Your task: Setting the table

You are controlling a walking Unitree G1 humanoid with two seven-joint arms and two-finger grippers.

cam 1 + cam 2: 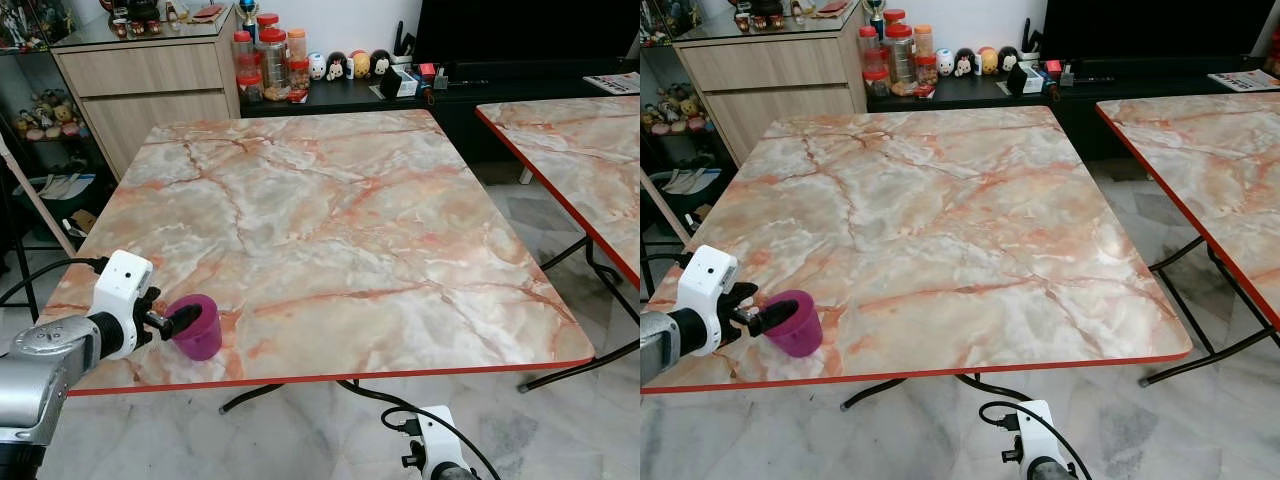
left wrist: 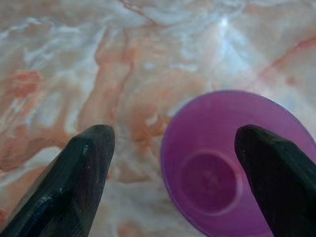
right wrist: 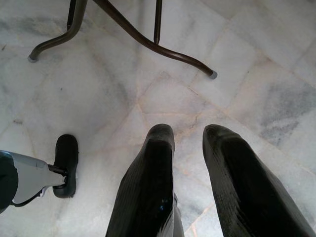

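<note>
Standing purple cup on marble table.

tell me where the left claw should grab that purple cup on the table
Grip the purple cup by its rim wall, coming from the robot's left near the table edge. It stands upright and open-topped, and the left claw already has one finger inside and one outside.

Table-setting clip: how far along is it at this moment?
Early. Done: one small purple plastic cup stands upright on the orange-veined marble table, near its front left corner. In hand: the left gripper is at the cup with its jaws open, one finger over the rim and the other outside; whether it is releasing or grasping is unclear. Left: no other tableware is set, and the right gripper hangs idle over the floor.
</note>
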